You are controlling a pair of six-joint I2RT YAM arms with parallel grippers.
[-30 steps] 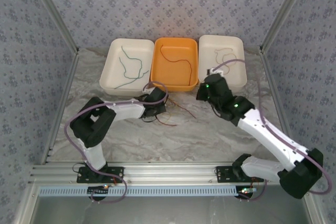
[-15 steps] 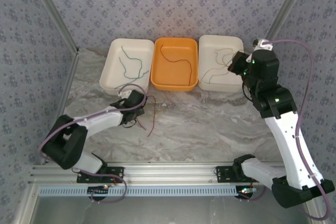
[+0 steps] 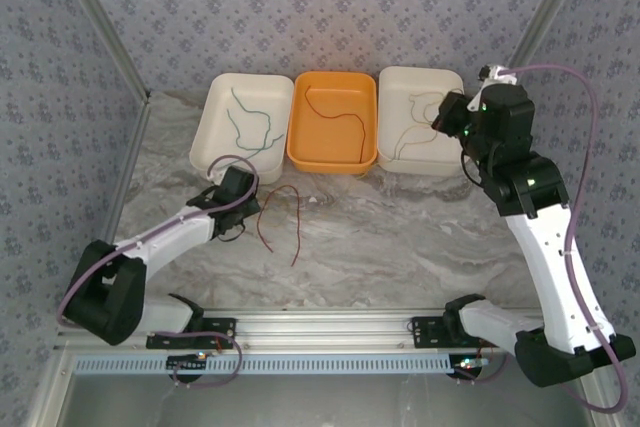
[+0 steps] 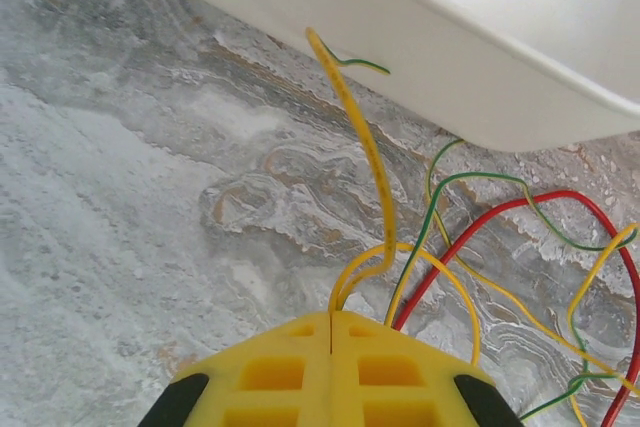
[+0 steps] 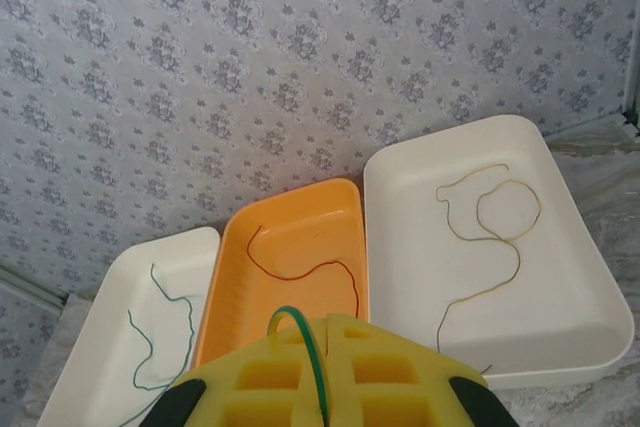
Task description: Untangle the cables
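Marbled tabletop (image 3: 400, 237) carries the knot: thin red, green and yellow wires (image 4: 520, 203) looped just right of our left gripper (image 4: 331, 322), their long axis running back toward the arm bases. Left is nearer, its pads pinched on the yellow strand (image 4: 365, 147). Our right gripper (image 5: 325, 327), raised well apart, clamps a thin green wire (image 5: 290, 309). Since half a second ago, left has drawn back leftward and right has barely shifted.

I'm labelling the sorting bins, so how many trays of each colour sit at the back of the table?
White trays: 2, the left white tray and the right white tray
Orange trays: 1, the orange tray
Total: 3
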